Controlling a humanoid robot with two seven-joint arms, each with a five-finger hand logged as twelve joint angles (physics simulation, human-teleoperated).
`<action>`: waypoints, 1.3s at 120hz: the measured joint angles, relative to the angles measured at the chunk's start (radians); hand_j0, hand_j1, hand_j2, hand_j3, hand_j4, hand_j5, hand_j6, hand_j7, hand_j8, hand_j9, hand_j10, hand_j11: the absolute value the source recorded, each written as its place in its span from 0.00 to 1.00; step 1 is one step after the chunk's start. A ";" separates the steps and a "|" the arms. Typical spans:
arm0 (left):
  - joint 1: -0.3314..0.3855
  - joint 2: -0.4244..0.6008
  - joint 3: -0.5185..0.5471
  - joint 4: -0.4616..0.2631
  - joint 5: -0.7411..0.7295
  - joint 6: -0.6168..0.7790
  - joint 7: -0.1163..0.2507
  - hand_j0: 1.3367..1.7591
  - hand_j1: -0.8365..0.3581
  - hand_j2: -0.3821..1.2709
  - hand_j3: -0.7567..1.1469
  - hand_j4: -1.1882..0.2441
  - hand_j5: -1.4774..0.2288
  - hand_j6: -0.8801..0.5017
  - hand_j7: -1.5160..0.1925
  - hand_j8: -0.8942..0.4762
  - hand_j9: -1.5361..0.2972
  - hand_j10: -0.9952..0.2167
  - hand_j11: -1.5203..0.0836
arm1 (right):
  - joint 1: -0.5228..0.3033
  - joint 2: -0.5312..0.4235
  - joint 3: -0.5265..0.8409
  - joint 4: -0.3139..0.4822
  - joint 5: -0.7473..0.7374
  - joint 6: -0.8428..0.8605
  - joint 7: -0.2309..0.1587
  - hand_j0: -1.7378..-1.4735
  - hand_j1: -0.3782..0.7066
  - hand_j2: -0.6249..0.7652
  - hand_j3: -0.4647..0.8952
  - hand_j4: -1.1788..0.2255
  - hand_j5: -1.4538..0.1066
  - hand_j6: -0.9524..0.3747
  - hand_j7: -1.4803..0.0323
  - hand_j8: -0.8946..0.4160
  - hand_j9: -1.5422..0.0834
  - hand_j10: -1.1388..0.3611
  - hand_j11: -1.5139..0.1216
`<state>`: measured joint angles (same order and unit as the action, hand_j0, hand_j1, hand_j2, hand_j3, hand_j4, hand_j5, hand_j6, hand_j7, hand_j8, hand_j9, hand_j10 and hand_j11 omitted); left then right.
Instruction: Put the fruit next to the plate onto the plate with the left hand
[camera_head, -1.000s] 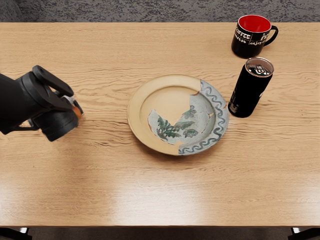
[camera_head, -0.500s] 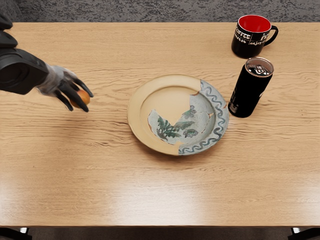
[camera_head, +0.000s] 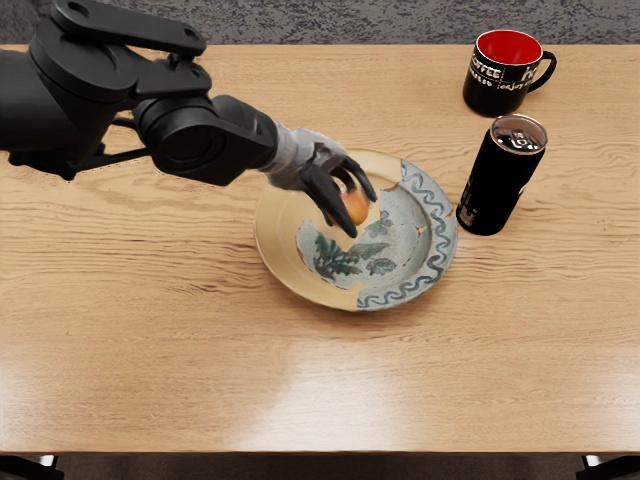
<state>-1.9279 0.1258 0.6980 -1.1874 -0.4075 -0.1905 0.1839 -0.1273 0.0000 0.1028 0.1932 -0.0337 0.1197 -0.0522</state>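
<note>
The table (camera_head: 150, 350) carries a wide plate (camera_head: 275, 245), with a tall can (camera_head: 497, 180) and a mug (camera_head: 500, 75) off to its right. The left hand (camera_head: 325, 180) hangs over the plate's middle, fingers curled around the small orange fruit (camera_head: 355, 207). Whether the fruit touches the plate cannot be told. If it is let go from a height, the round fruit could roll over the shallow rim.

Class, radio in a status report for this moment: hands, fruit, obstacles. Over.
Left hand shut on orange fruit, over the plate. Not released yet. Right hand out of view. Can and mug stand clear to the right. Over.
</note>
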 joint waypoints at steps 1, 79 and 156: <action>0.000 0.000 -0.002 0.002 0.003 0.000 0.000 0.73 0.49 0.35 0.40 0.54 0.36 0.50 0.37 0.51 0.36 0.30 0.40 | 0.000 0.000 0.000 0.000 0.000 0.000 0.000 0.30 0.04 0.45 0.34 0.83 0.92 0.71 0.97 0.67 0.94 0.75 0.91; 0.010 0.630 0.357 0.002 0.015 -0.415 -0.012 0.76 0.97 0.24 0.40 0.82 0.84 0.63 0.87 0.65 0.82 0.80 0.92 | 0.000 0.000 0.000 0.000 0.000 0.000 0.000 0.30 0.04 0.45 0.34 0.83 0.92 0.71 0.97 0.67 0.94 0.75 0.91; 0.010 0.630 0.363 0.002 0.015 -0.420 -0.012 0.76 0.99 0.23 0.40 0.83 0.86 0.64 0.89 0.65 0.84 0.82 0.95 | 0.000 0.000 0.000 0.000 0.000 0.000 0.000 0.30 0.04 0.45 0.34 0.83 0.92 0.71 0.97 0.67 0.94 0.75 0.91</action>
<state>-1.9176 0.7562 1.0615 -1.1858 -0.3924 -0.6109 0.1718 -0.1273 0.0000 0.1028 0.1933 -0.0337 0.1197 -0.0522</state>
